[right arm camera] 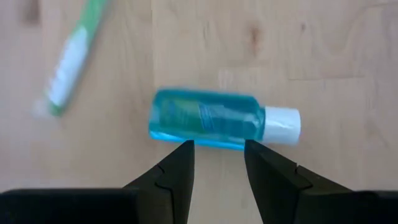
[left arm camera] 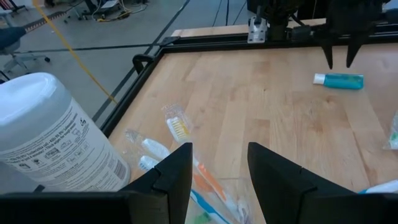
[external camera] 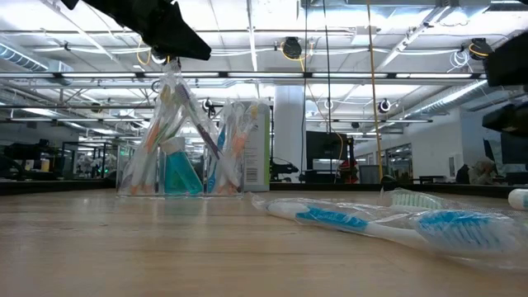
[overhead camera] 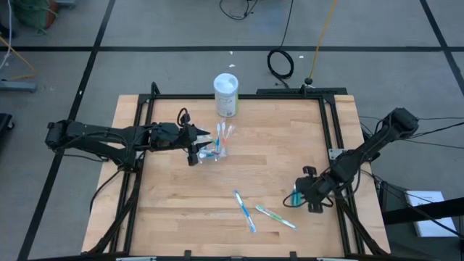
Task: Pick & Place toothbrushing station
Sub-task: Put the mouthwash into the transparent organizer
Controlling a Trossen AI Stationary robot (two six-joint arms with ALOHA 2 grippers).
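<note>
High view: the right gripper hangs over the tube, far from the cup, where the left gripper waits. Right wrist view: open jaws are just short of the tube, its long axis across them

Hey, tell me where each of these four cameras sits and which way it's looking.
High: overhead, straight down on the table; both arms show.
Low: table height, looking across at the cup; arm overhead.
Left wrist: looks past the open left hand across the table.
Right wrist: down past the open right hand at the blue tube.
Both wrist views share that tube.
</note>
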